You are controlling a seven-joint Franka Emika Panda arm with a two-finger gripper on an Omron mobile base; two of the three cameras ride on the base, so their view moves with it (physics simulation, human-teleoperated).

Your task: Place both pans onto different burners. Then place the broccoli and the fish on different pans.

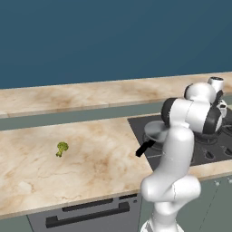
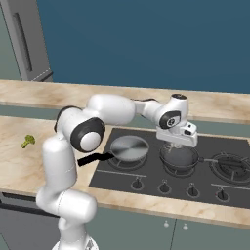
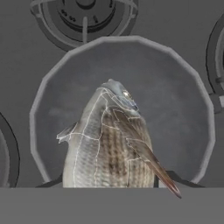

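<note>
Gripping the fish [image 3: 109,140], the gripper [image 2: 177,142] has its jaws part-closed on the body; in the hand view the fish rises between the finger tips with its head pointing away from the camera. The fish hangs directly above the dark pan [image 3: 175,87], which sits on the middle burner [image 2: 179,168] of the cooktop [image 2: 146,180]. The arm [image 2: 112,110] reaches to the right from its base, elbow raised, hand pointing down over this pan. The dark pan holds nothing; whether the fish touches its floor cannot be told. The shiny pan [image 2: 129,148] with a black handle [image 2: 90,158] rests on the left burner, also holding nothing. The broccoli [image 1: 61,147] lies on the marble counter [image 1: 90,167], well apart to the left.
</note>
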